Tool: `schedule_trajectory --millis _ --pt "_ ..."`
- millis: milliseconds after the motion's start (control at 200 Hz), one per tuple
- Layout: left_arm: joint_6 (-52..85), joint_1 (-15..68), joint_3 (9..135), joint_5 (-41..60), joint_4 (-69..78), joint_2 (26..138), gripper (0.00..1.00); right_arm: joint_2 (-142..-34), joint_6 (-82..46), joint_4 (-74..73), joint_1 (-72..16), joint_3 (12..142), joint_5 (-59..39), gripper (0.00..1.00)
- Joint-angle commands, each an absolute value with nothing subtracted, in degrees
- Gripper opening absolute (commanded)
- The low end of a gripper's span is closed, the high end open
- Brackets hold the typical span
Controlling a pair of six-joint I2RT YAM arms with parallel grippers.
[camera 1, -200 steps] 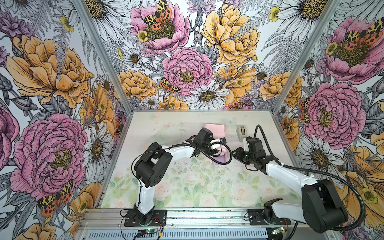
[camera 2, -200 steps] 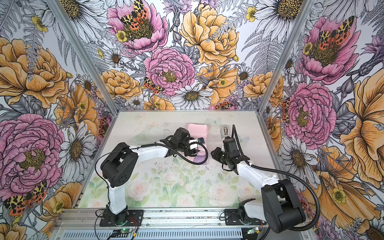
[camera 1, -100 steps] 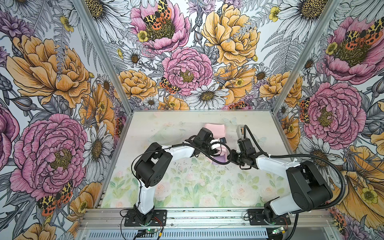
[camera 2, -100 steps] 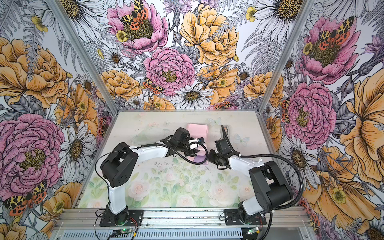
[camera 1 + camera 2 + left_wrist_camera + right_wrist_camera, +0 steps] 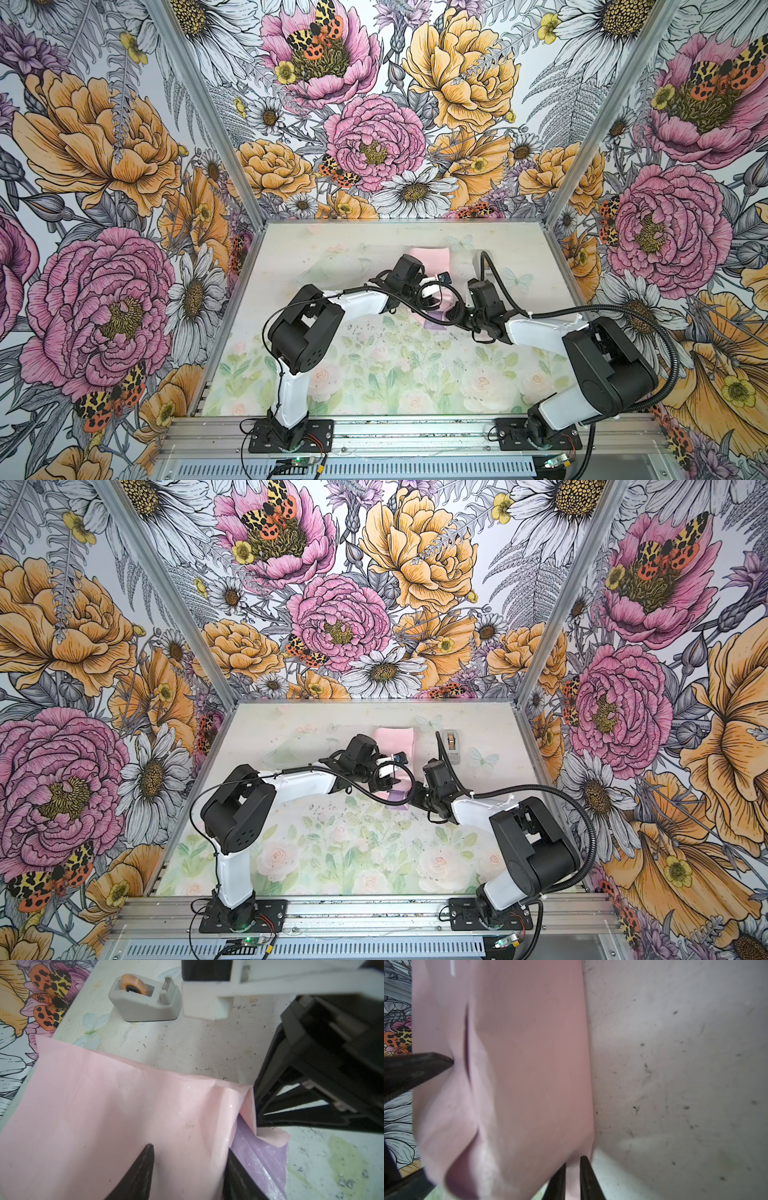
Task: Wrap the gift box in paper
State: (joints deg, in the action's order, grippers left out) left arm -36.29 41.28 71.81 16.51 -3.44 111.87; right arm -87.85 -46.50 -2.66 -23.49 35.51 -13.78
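The paper (image 5: 430, 257) (image 5: 395, 738) lies at the back middle of the table, pale pink side up, with a lilac corner (image 5: 397, 798) showing near the grippers. The gift box is hidden. My left gripper (image 5: 190, 1159) (image 5: 436, 291) straddles a raised, paper-covered hump. Its fingers (image 5: 425, 1064) press into the pink paper (image 5: 104, 1115) on both sides. My right gripper (image 5: 573, 1164) (image 5: 455, 316) is nearly closed, with the paper's (image 5: 529, 1064) edge pinched between its fingertips.
A grey tape dispenser (image 5: 145, 999) (image 5: 451, 744) stands on the table just beyond the paper, to the right. The right arm's black wrist (image 5: 322, 1074) sits close beside the left gripper. The floral table surface (image 5: 395, 374) stretches toward the front rail.
The right arm has swung in toward the paper and its jaws have narrowed onto the paper's edge. The left gripper has stayed where it was.
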Motion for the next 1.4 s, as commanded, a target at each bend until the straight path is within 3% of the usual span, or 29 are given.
schedule_trajectory --millis 0,555,1396 --pt "-34.14 40.5 70.53 18.71 -4.83 113.54 0.51 -87.08 -46.7 -5.85 -24.1 35.04 -12.42 0.15" --pt "-33.66 40.39 70.58 19.16 -4.5 113.76 0.5 -84.37 -46.61 1.42 -20.96 33.21 -7.89 0.18" --pt "-32.28 39.46 70.59 20.84 -4.05 114.08 0.49 -93.07 -49.69 -15.2 -28.03 36.17 -9.61 0.13"
